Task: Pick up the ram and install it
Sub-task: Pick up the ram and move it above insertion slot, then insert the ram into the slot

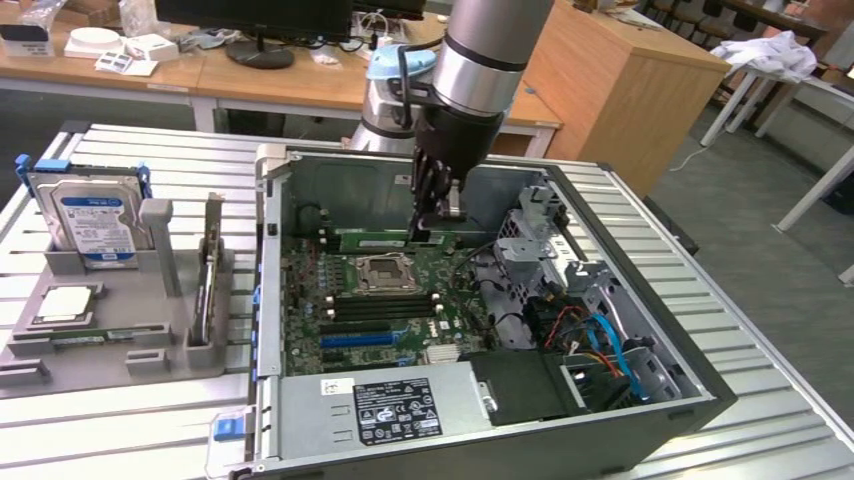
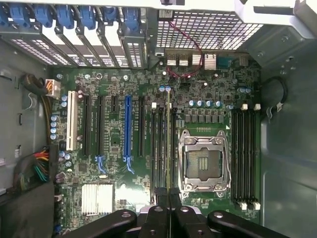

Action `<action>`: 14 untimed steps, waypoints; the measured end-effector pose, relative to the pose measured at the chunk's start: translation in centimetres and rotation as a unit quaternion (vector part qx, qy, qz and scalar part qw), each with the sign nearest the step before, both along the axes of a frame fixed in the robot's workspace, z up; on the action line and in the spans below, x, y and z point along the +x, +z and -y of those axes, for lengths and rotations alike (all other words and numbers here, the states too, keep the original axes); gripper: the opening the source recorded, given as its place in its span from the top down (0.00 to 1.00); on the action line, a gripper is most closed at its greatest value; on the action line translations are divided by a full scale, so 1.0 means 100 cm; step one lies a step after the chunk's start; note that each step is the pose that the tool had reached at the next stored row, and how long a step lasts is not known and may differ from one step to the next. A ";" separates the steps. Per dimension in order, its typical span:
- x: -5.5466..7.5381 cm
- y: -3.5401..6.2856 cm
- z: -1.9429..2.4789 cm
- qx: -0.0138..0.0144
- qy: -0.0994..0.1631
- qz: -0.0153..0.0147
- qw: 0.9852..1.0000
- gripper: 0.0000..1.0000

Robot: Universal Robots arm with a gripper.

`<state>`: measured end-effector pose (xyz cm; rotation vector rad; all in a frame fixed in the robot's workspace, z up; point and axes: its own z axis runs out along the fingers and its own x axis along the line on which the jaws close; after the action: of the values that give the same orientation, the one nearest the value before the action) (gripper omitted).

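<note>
Pincer (image 1: 430, 228) is clamped shut on the ram (image 1: 374, 240), the thin green stick held on edge low inside the open computer case (image 1: 694, 400) on the bench (image 1: 120, 430). From the wrist, the ram's edge runs parallel to the black memory slots (image 2: 159, 148) beside the processor socket (image 2: 204, 161), probably to line it up with one. I cannot tell whether it touches a slot.

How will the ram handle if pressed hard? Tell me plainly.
Likely stiff: the ram juts straight from the gripper without sagging. Probably light, being so thin edge-on. A board that thin may well crack if forced askew.
</note>
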<state>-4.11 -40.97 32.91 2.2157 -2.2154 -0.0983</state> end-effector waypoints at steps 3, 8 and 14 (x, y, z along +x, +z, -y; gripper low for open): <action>0.000 -0.0023 0.0000 0.000 0.000 0.000 1.000 0.88; 0.000 -0.0027 0.0000 0.000 0.000 0.000 1.000 0.88; 0.000 -0.0027 0.0000 0.000 0.000 0.000 1.000 0.88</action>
<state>-4.12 -40.97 32.64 2.2156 -2.2154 -0.0982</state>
